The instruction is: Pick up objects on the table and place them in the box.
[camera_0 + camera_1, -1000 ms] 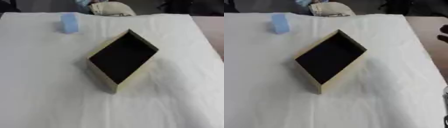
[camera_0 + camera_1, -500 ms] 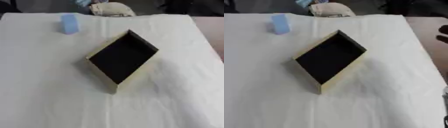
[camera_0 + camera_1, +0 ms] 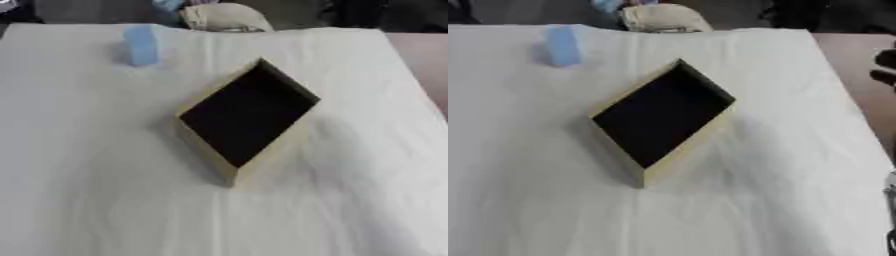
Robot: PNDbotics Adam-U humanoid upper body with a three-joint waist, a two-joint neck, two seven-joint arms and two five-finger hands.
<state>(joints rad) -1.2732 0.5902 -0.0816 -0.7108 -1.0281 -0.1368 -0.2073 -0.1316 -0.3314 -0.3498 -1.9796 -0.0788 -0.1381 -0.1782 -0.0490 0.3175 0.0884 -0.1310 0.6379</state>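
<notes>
Right hand (image 3: pixel 892 245) only a sliver at the right edge of the right eye view, dark fingers showing; left hand cannot be made out. Tan open box (image 3: pixel 206 148), dark inside, sits cornerwise mid-table on the white cloth (image 3: pixel 87 175); interior contents unreadable. Light blue block (image 3: pixel 140 45) stands well apart at far left; beyond it a pale rounded thing (image 3: pixel 223 17), cut off by the table's far edge.

Both views come from my head, two eyes set side by side, looking steeply down on the table (image 3: pixel 79 165) from my edge of it, with the far edge at twelve o'clock. Both share the white cloth, the open box (image 3: pixel 248 118) lying corner-on, and the blue block (image 3: pixel 140 45) toward eleven o'clock. My right eye sits further right, so everything slides left there and more brown surface (image 3: pixel 855 75) appears at two o'clock.
</notes>
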